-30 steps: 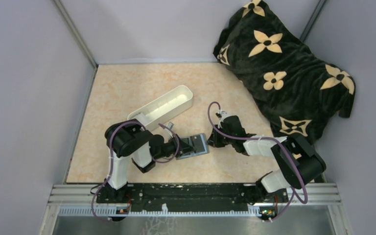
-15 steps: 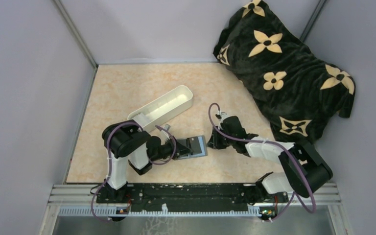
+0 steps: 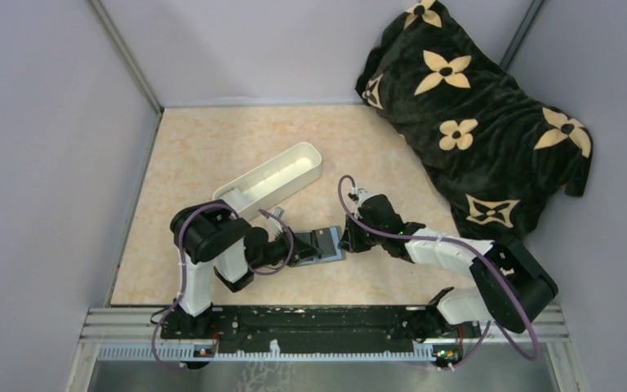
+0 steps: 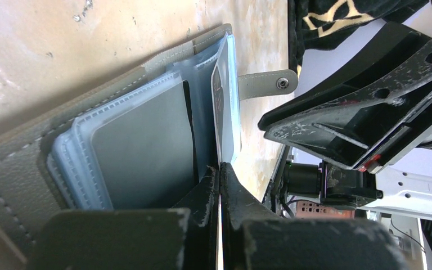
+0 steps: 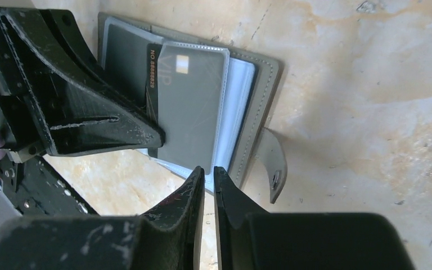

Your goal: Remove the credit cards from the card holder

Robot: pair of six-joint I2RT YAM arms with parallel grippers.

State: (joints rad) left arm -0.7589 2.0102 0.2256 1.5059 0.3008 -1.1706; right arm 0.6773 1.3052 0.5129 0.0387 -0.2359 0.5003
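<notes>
— Made of what, and lying where?
— Grey pebbled leather with pale stitching: the card holder (image 5: 261,107), spread open on the mottled beige surface (image 5: 371,84) between the two arms. Inside, frosted, blue-tinged plastic sleeves (image 4: 140,129), ribbed along the seams. At one edge, a short strap (image 4: 264,84) with a metal snap.
— Gripped how?
— Left fingers (image 4: 202,197) clenched tight on the exposed edge of a black card (image 5: 153,84), flat and glossy, partly out of its sleeve. Right fingers (image 5: 188,194) nearly together, only a narrow slit, tips at the holder's near edge. Impossible to tell whether nipping anything.
— Hard to make out?
— Part of the open pocket, covered by the left fingers in the right wrist view. Behind one sleeve, a plain grey panel: card or lining, unclear. From above, just a small grey patch between the black wrists.
— Any writing?
— "VIP" in pale letters through the sleeve, beside a small pale square. Along the bare strip, orange "NO" and a row of digits, too fine to read with confidence.
— Around it?
— Further back, a long white plastic tray (image 3: 273,181), smooth, with rounded ends. At the far right, a plush black blanket (image 3: 473,114) with cream flower shapes.
</notes>
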